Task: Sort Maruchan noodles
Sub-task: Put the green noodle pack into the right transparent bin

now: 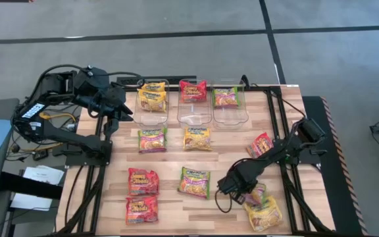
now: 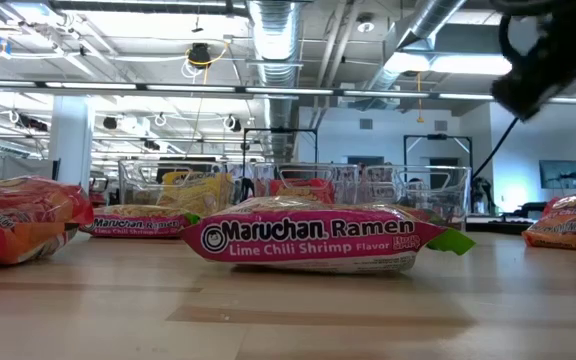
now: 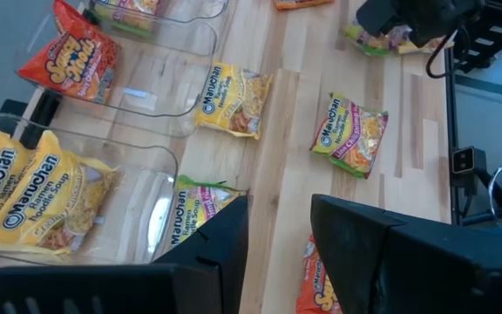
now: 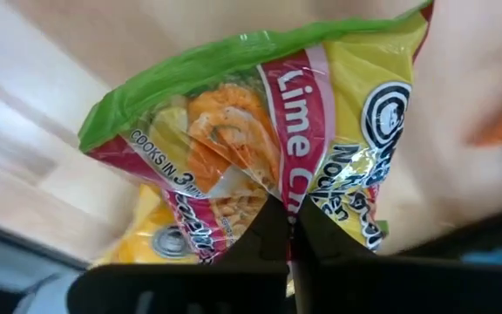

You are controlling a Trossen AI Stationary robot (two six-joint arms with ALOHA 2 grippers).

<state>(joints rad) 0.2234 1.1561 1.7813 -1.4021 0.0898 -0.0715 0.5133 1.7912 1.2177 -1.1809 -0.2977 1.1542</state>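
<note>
Maruchan noodle packets lie flat on the wooden table: green ones [image 1: 152,139] [image 1: 194,182], a yellow one [image 1: 197,138] and red ones [image 1: 142,181] [image 1: 141,209] [image 1: 262,143]. At the near right, my right gripper [image 1: 245,191] is shut on a green Lime Chili Shrimp packet [image 4: 260,131], which sits over a yellow packet [image 1: 263,214]. My left gripper [image 1: 110,122] hangs open above the table's far left, nothing between its fingers [image 3: 234,235]. My right gripper pinches the green packet's printed face [image 4: 277,187] between its two fingertips, near the middle of the wrapper. The fingers come from above, pointing steeply down. The wrapper puckers up toward the fingertips. Whether the packet is clear of the yellow one below, I cannot tell.
Three clear bins stand in a row at the far edge: the left [image 1: 153,115] holds yellow packets, the middle [image 1: 195,115] a red one, the right [image 1: 230,115] a green one. Black rails [image 1: 288,171] run along the table's sides.
</note>
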